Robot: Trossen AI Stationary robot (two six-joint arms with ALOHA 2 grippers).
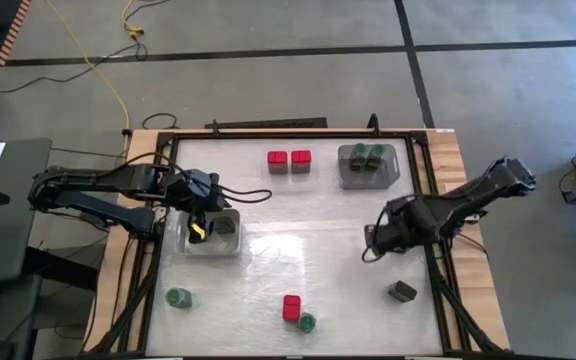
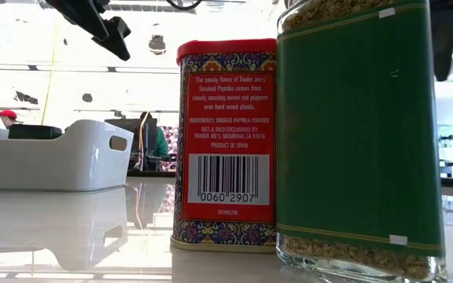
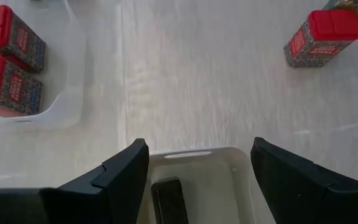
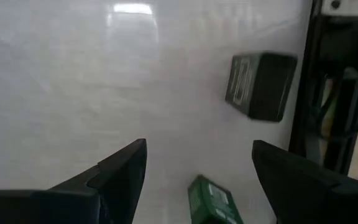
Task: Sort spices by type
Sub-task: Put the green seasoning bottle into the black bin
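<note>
Spices sit by kind, so your left claw hangs partly open and empty over the white plastic tray holding a dark grey boxy tin, while your right claw waits, parted and empty, near the stray dark grey tin on the counter.

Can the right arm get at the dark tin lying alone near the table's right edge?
Probably yes. The right claw is open and empty, and the dark tin lies alone on bare table close to it, with nothing between them.
</note>
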